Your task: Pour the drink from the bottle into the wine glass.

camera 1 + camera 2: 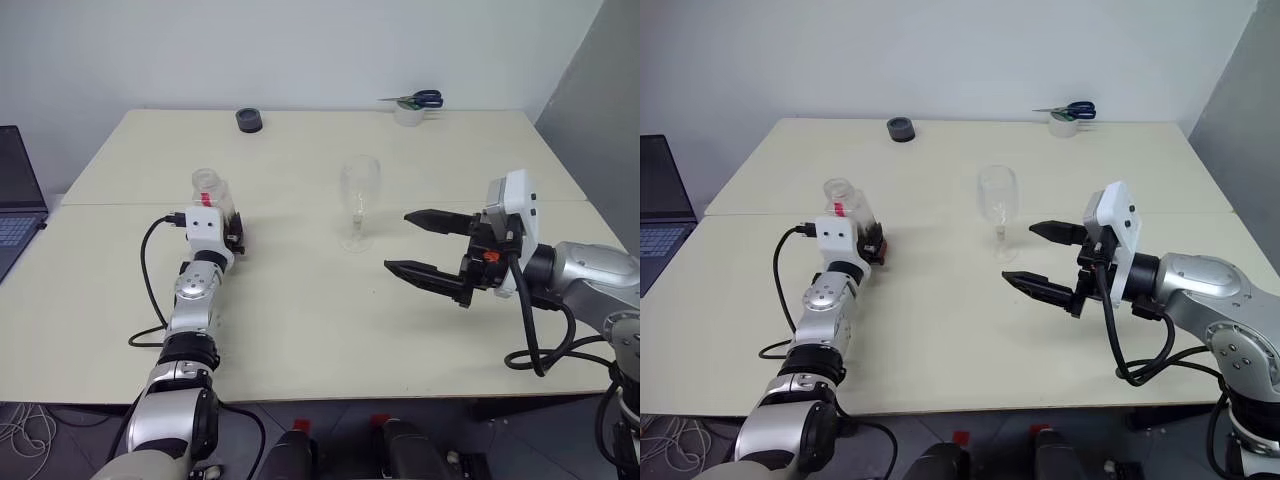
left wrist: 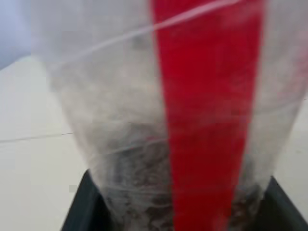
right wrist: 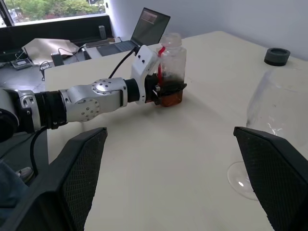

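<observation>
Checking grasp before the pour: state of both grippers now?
Left gripper: closed on the bottle, which stands on the table.
Right gripper: open, holding nothing, near the wine glass.

The left arm was built of silver-grey metal segments joined by black ribbed rings, with small dark screws on its rounded joint housings. A white boxy wrist block capped it, marked by two dark dots, and a black cable looped from its side back along the arm. The right arm had a smoother silver shell — thicker, with a black collar and a small orange-red spot by the wrist. Its white camera housing had rounded corners. Thick black cables drooped beneath it. The right gripper bore two long, tapering black fingers — their inner faces finely cross-hatched.
</observation>
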Controlling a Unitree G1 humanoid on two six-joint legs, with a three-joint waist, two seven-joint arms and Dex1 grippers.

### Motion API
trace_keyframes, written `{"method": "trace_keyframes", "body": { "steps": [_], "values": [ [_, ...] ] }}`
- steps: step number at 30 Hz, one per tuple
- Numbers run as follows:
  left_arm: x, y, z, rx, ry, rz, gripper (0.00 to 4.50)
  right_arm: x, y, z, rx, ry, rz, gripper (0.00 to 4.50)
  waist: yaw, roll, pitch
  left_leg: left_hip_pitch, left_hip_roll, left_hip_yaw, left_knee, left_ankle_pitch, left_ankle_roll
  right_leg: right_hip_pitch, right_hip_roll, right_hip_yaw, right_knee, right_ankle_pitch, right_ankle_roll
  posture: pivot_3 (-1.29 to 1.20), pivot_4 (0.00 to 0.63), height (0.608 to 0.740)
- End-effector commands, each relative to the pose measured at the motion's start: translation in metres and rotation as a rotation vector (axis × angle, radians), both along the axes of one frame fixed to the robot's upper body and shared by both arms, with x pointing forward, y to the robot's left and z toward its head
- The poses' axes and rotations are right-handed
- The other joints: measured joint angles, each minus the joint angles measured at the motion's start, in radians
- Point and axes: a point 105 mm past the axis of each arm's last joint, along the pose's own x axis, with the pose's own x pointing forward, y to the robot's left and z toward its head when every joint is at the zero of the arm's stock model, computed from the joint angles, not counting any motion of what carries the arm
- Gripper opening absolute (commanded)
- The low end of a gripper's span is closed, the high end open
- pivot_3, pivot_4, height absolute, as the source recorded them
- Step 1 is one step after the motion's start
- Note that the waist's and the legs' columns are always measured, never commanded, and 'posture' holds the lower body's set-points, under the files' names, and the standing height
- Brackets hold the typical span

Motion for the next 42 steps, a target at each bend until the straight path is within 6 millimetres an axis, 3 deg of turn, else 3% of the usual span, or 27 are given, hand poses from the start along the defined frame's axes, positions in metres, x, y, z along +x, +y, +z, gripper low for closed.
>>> {"method": "trace_keyframes", "body": {
  "steps": [1, 5, 13, 18, 29, 42],
  "values": [
    [0.001, 0.002, 0.009, 0.011, -0.038, 0.010, 1.67, -0.004, -0.001, 0.008, 0.009, -0.046, -0.009, 4.50, 0.000, 0.000, 0.000, 0.000, 0.000, 0.000, 0.000, 0.000, 0.000, 0.000, 0.000, 0.000, 0.000, 0.000, 0.000, 0.00, 0.150, 0.740],
    [0.002, -0.001, 0.016, 0.071, -0.044, -0.005, 1.66, 0.000, -0.004, 0.008, 0.019, -0.057, -0.040, 4.50, 0.000, 0.000, 0.000, 0.000, 0.000, 0.000, 0.000, 0.000, 0.000, 0.000, 0.000, 0.000, 0.000, 0.000, 0.000, 0.00, 0.150, 0.740],
    [0.026, -0.046, 0.090, 0.303, -0.170, -0.199, 1.66, 0.028, -0.016, 0.018, 0.082, -0.171, -0.210, 4.50, 0.002, -0.004, 0.002, -0.002, -0.001, 0.000, 0.002, 0.000, 0.000, 0.000, 0.000, -0.002, 0.000, 0.000, 0.000, 0.00, 0.150, 0.740],
    [0.035, -0.074, 0.115, 0.435, -0.189, -0.312, 1.66, 0.044, -0.022, 0.021, 0.123, -0.233, -0.290, 4.50, 0.000, -0.004, 0.002, -0.002, -0.001, 0.001, 0.001, 0.000, 0.000, -0.001, 0.000, 0.000, 0.000, 0.000, 0.000, 0.00, 0.150, 0.740],
    [0.038, -0.104, 0.147, 0.791, -0.276, -0.408, 1.66, 0.050, -0.024, 0.022, 0.155, -0.270, -0.316, 4.50, -0.008, -0.004, 0.002, -0.003, -0.001, 0.002, 0.000, 0.000, 0.000, -0.005, 0.001, 0.002, 0.002, 0.000, 0.000, 0.00, 0.150, 0.740],
    [0.039, -0.105, 0.165, 1.090, -0.337, -0.377, 1.66, 0.049, -0.020, 0.023, 0.160, -0.275, -0.308, 4.50, -0.009, -0.004, 0.002, -0.003, -0.001, 0.004, 0.000, 0.000, 0.000, -0.005, 0.002, 0.002, 0.003, 0.000, 0.000, 0.00, 0.150, 0.740]
  ]
}}
